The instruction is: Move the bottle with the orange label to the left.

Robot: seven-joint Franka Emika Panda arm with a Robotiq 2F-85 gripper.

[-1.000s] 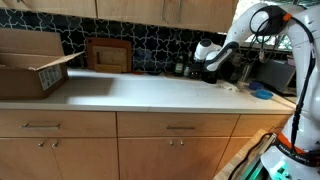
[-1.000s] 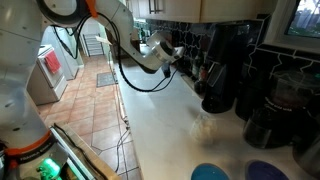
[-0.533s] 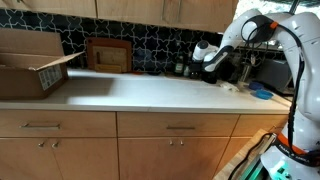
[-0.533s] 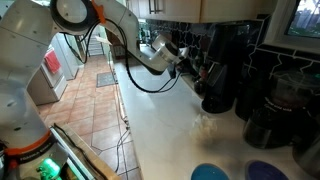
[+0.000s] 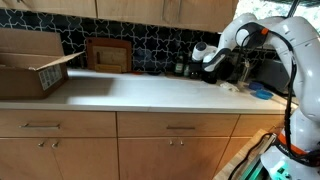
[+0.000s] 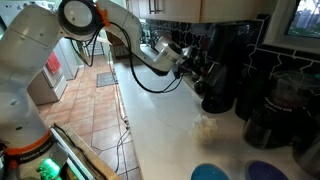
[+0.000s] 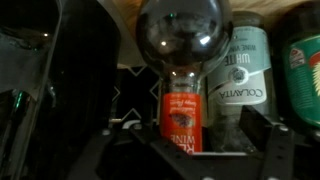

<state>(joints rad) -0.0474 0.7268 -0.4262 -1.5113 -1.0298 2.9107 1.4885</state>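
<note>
bottle with the orange label (image 7: 183, 50): centre of wrist view; round dark glass body, orange-red label on the narrow part; sits between the two fingers, in a row of bottles at the back of the counter; too small to pick out in either exterior view
gripper (image 7: 192, 128): spread; one finger (image 7: 120, 150) on each side of the bottle, gap visible on both sides, no contact seen
gripper, exterior views: at the back of the countertop (image 5: 150, 92) by the tiled wall, seen at (image 5: 208, 62) and (image 6: 192, 68)
arm (image 5: 250, 30): white, bent over the end of the counter
Colavita bottle (image 7: 238, 80): clear glass, just beside the task bottle
green bottle (image 7: 305, 60): at the frame edge, past the Colavita
dark object (image 7: 60, 80): on the opposite side of the task bottle, kind unclear
coffee machine (image 6: 228, 60): black, just beside the gripper
cardboard box (image 5: 30, 65): open, far end of the counter, well apart from the gripper
wooden-framed board (image 5: 108, 55): leaning on the tiles, between box and gripper
blue item (image 5: 262, 93): on the counter near the arm, kind unclear
</note>
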